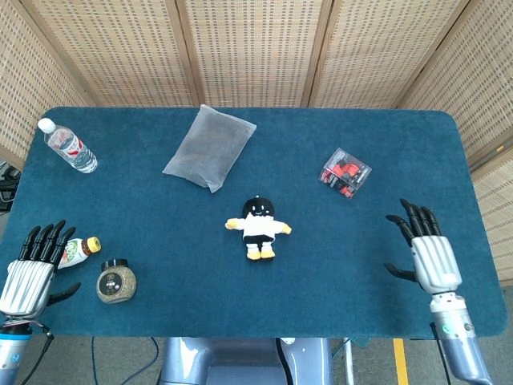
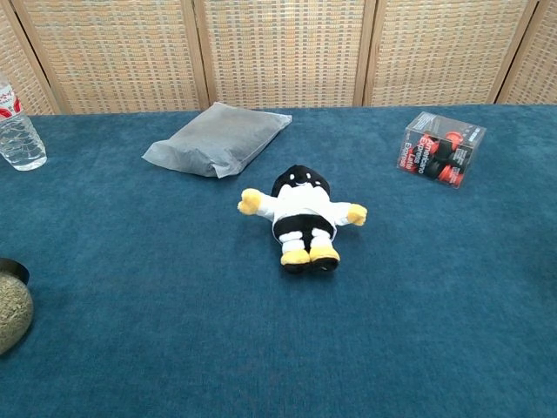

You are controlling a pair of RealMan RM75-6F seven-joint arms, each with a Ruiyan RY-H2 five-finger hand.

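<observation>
Soft plush penguin [image 1: 258,228] should squash lightly; take its torso. Your right hand [image 1: 425,250] and left hand [image 1: 32,269] are spread, holding nothing.

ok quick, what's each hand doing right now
left hand: open, fingers apart, holding nothing.
right hand: open, fingers apart, holding nothing.

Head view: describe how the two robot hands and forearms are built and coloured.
Both the left hand and the right hand have black fingers on ribbed silver-white backs. Below each wrist sits a grey-white cylindrical forearm, the left one with a light blue ring.
</observation>
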